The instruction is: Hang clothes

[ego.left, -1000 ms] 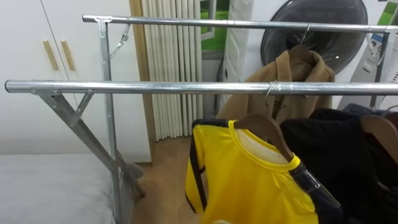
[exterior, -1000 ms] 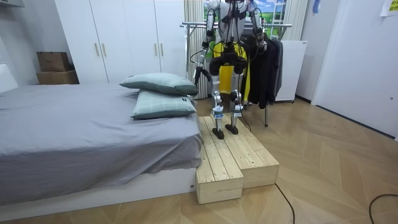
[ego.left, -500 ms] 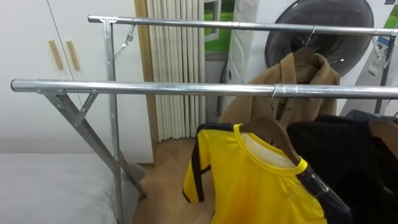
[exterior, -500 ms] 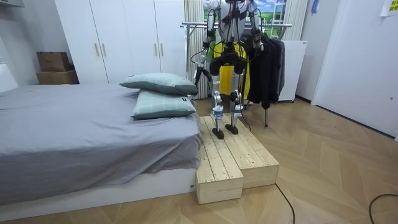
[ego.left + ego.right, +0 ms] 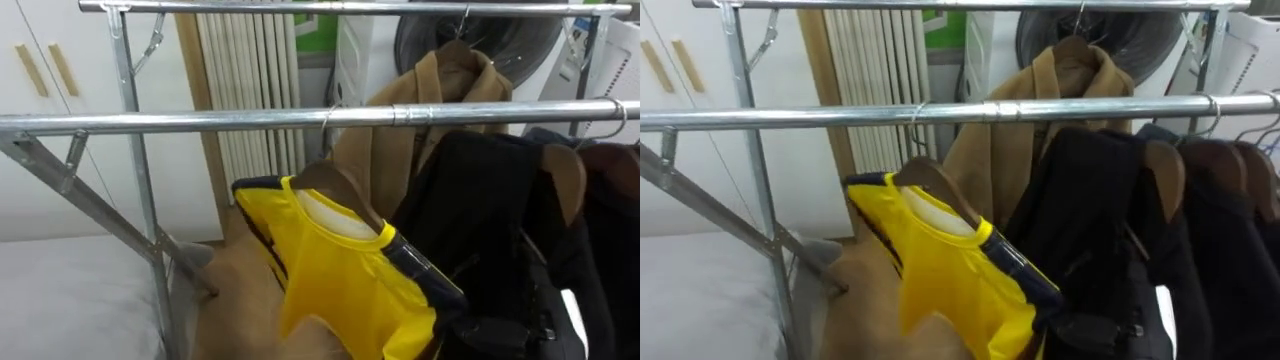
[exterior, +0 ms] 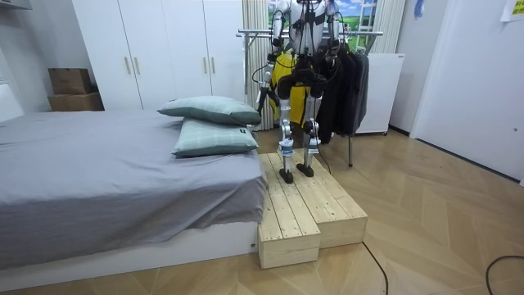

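A yellow shirt [image 5: 340, 270] with dark trim hangs on a wooden hanger [image 5: 335, 185]. The hanger's wire hook sits over the near rail [image 5: 180, 122] of the metal clothes rack, and the shirt tilts down to the right. A dark part of my right hand [image 5: 500, 335] shows at the shirt's lower right shoulder, its fingers hidden. In the room view I stand on the wooden platform [image 6: 315, 209], facing the rack, with the yellow shirt [image 6: 286, 70] at about waist to knee height.
Black garments [image 5: 490, 220] on wooden hangers crowd the near rail's right part. A tan coat [image 5: 440, 85] hangs from the far rail [image 5: 300, 7]. The rack's slanted brace [image 5: 90, 215] stands at left. A bed [image 6: 106, 180] lies beside the platform, with white wardrobes [image 6: 155, 49] behind it.
The hanger's hook has slid left along the near rail, away from the rail joint and the black garments. The shirt now tilts more. The eye view has shifted too.
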### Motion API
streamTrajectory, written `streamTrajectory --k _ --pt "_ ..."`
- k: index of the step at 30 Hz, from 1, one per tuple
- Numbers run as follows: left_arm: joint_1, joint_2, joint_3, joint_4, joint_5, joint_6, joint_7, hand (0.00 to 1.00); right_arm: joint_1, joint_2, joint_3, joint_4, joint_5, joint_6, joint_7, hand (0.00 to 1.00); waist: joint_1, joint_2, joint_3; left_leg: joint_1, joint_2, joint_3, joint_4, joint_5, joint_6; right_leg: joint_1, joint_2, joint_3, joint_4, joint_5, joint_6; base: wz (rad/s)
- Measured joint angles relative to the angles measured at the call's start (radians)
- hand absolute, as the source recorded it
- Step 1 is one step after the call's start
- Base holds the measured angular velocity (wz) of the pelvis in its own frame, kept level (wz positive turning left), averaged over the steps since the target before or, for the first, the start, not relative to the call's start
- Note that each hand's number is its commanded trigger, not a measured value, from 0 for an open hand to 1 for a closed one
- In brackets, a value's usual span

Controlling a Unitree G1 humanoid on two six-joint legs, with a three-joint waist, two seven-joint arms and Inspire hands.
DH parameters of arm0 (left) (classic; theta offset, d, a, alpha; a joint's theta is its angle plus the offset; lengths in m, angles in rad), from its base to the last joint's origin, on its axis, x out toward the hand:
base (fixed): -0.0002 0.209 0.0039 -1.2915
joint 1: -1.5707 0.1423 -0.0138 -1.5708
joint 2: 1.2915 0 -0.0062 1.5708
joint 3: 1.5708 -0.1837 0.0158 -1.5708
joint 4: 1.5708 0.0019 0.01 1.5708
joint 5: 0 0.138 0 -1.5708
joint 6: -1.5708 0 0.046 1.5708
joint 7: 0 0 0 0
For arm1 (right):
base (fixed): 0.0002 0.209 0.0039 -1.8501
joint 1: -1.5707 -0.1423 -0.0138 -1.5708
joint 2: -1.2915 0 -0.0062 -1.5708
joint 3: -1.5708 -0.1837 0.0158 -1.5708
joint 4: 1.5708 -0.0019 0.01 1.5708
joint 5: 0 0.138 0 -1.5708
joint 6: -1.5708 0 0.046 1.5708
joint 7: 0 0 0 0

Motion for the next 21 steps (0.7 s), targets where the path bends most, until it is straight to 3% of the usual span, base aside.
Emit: streamTrajectory --k 8,16,21 --pt "0.018 0.004 -0.018 0.001 0.001 -0.006 0.002 0.0 0.003 -0.006 0.028 -0.077 -0.035 0.044 0.011 0.0 -0.001 -0.002 -0.0015 -0.003 0.006 0.003 0.0 0.0 0.0 -0.003 0.009 0.021 0.0 0.004 -0.008 -0.08" --pt "0.021 0.006 -0.029 0.0 -0.001 -0.006 0.005 0.0 0.012 -0.007 0.047 -0.082 -0.042 0.045 -0.001 0.0 -0.002 -0.013 -0.008 -0.001 0.01 0.004 -0.001 0.0 0.0 0.002 0.01 0.008 -0.003 0.006 -0.011 0.03" --pt "0.025 0.009 -0.039 0.0 0.0 -0.006 0.004 0.0 0.012 -0.007 0.059 -0.083 -0.042 0.056 -0.01 0.0 0.001 -0.015 -0.0078 0.003 0.011 -0.001 -0.001 0.0 0.0 0.002 0.012 0.014 -0.005 0.008 -0.014 0.01"
